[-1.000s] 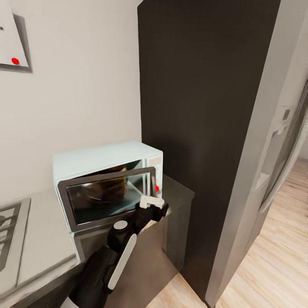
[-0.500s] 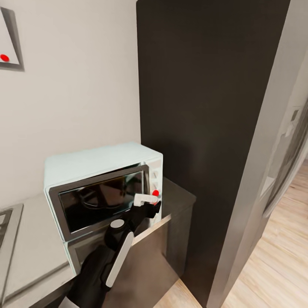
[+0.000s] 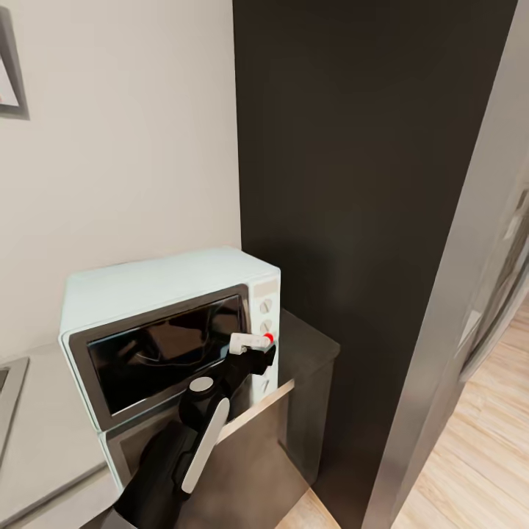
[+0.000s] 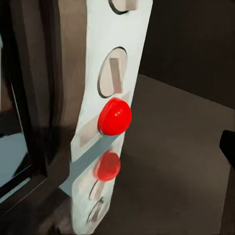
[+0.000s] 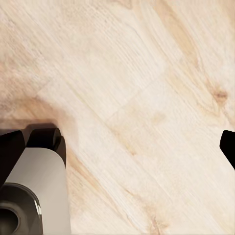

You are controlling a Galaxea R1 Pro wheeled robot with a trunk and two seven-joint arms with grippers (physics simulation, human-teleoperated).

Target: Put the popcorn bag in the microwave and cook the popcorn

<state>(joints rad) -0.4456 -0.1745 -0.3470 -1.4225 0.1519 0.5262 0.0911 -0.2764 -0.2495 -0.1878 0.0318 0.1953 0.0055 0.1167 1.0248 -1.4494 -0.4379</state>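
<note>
Microwave (image 3: 158, 294) is sitting on the grey countertop (image 3: 44, 433), against the white wall and just beside a tall dark cabinet panel (image 3: 353, 184). Its dark-framed glass door (image 3: 165, 353) is reading as closed, flush w/ the pale blue body; glass is showing dark w/ faint reflections only. Popcorn bag: cannot make it out through the glass, so its position cannot be told from these views.

Left arm is reaching up from lower centre of the head view, w/ the left gripper (image 3: 253, 345) sitting at the white control panel (image 3: 266, 323), at the level of the red indicator light (image 3: 270, 338). A white part at the gripper tip is appearing to touch or nearly touch the panel right by the light; contact itself cannot be confirmed. Jaw spacing of left gripper: cannot tell, since fingers are overlapping the panel in the head view and the left wrist view is catching just a dark sliver at the frame edge.

Left wrist view is looking close at the panel (image 4: 110, 98): a knob (image 4: 113, 73) w/ upright bar handle, red light (image 4: 114, 116) below it, its red reflection on the glossy panel (image 4: 166, 166) beneath.

Right wrist view is looking down at pale wood floor (image 5: 132, 98); right gripper (image 5: 120, 142) is standing wide apart, dark fingertips (image 5: 10, 147) at opposite frame edges, nothing between them. A grey robot part (image 5: 34, 196) is showing in the corner.
</note>
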